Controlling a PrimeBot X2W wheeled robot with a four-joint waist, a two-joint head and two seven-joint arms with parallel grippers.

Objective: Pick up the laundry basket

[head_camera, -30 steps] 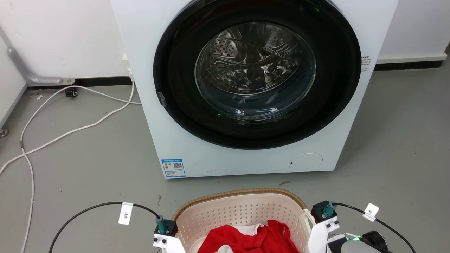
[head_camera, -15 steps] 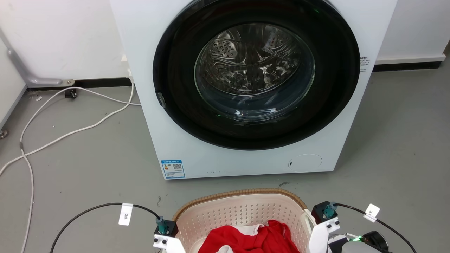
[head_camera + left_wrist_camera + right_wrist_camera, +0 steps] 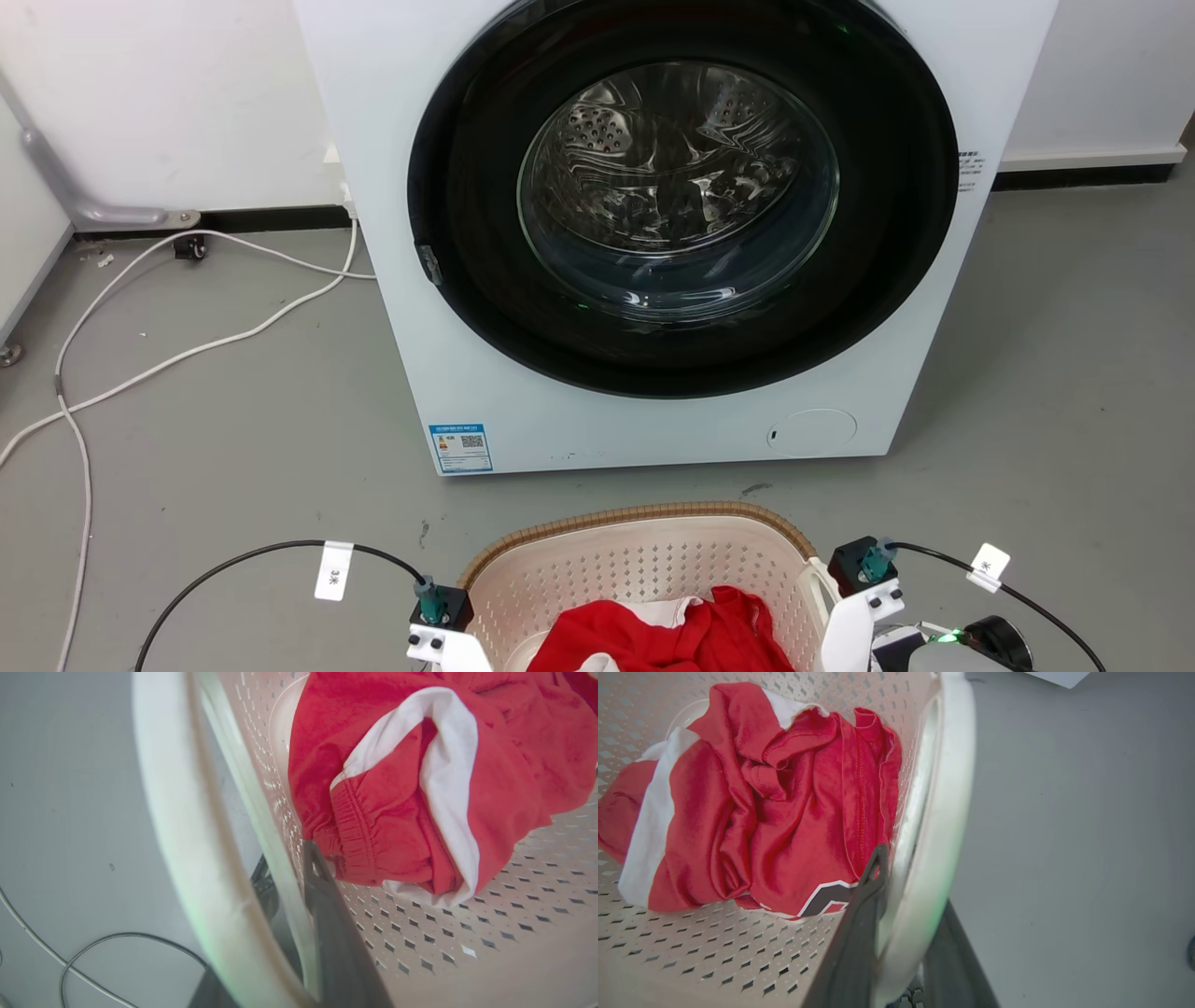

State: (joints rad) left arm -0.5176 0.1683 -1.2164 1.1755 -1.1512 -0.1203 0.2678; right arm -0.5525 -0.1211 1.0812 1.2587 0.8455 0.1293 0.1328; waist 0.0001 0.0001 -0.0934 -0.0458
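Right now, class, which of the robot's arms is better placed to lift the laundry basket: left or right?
Neither clearly. The left gripper and the right gripper each straddle a wall of the laundry basket at a white side handle, one finger inside, one outside. A level lift probably needs both together.

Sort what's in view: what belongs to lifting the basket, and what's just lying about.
Job: laundry basket; left gripper and right gripper, each astride one side.
Lying about: washer, white floor cables, red garment in the basket.
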